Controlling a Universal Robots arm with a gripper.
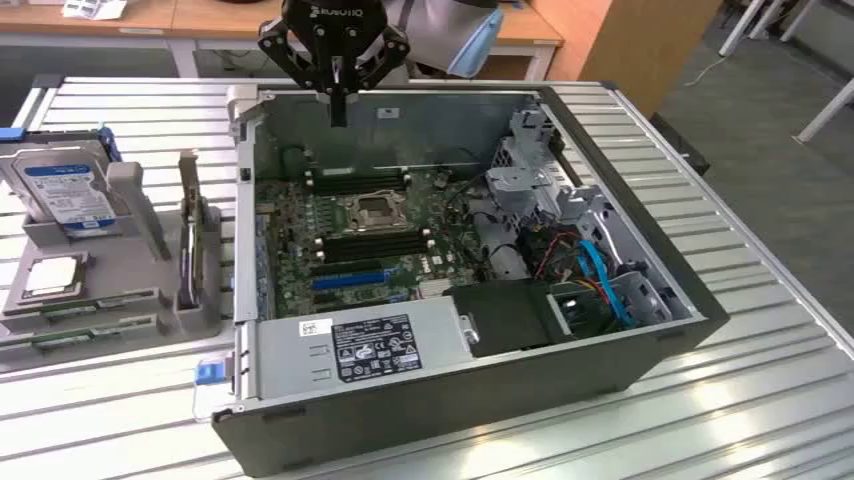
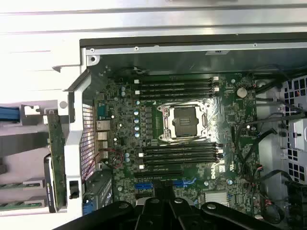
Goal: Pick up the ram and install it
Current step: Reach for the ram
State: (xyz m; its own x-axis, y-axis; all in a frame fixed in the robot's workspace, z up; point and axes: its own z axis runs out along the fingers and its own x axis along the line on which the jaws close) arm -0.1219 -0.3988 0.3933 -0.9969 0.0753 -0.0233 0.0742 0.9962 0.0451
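The slatted metal bench point(image 1: 761, 400) carries an open computer case point(image 1: 534, 390) and, at the exterior view's left, a grey fixture tray point(image 1: 180, 312) where the ram point(image 1: 78, 336) stands on edge. The tool point(image 1: 339, 112) hangs pinched shut and empty above the case's far wall, well apart from it. Brought down shut, it would likely jab the thin stick rather than straddle it. A shallow or skewed grip could also let the stick tilt and miss the narrow memory slots point(image 1: 376, 240).
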